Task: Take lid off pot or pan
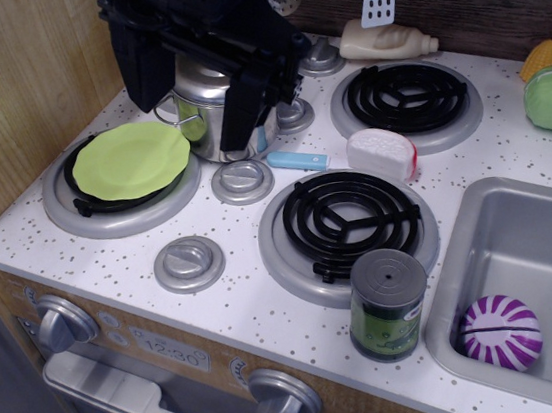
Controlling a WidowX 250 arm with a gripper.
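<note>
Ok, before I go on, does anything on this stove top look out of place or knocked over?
Nothing looks spilled, but a beige bottle lies on its side at the back. The pot stands upright at the back left, beside the knobs, mostly hidden by the gripper; I can't tell if the lid is seated. A lime green plate covers the left burner, and a can stands near the sink.

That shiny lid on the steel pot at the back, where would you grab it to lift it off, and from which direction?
By its small top knob, coming straight down from above, I'd judge. The lid is a smooth dome sitting on the pot, so its sides offer little to pinch. The gripper already hangs over it and hides the knob, but it is open and does not have hold.
</note>
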